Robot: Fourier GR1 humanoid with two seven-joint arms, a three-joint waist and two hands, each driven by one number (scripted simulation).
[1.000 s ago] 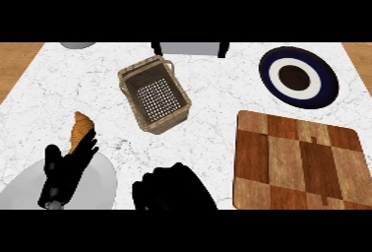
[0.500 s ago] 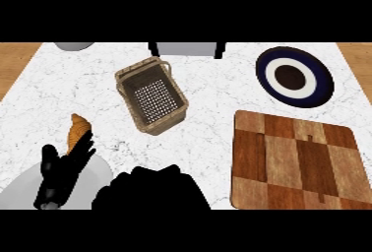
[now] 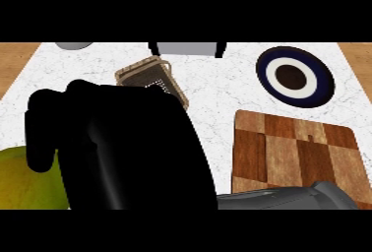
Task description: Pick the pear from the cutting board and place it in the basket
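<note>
Your right hand (image 3: pixel 123 147) fills the left and middle of the head view, a large black mass close to the camera, with its grey forearm (image 3: pixel 291 199) coming in from the lower right. Its fingers (image 3: pixel 42 130) curl down at the left, clenched around what looks like the pear (image 3: pixel 29 179), a yellow-green rounded shape showing at the lower left beside and below them; most of it is hidden, so take that as likely rather than certain. You can see only part of the basket (image 3: pixel 152 74) above the hand, its upper end on the white desk (image 3: pixel 218 78). The wooden cutting board (image 3: pixel 291 147) lies at the right, and a dark blue plate (image 3: pixel 294 76) with a white ring sits above it, apart from the board.
</note>
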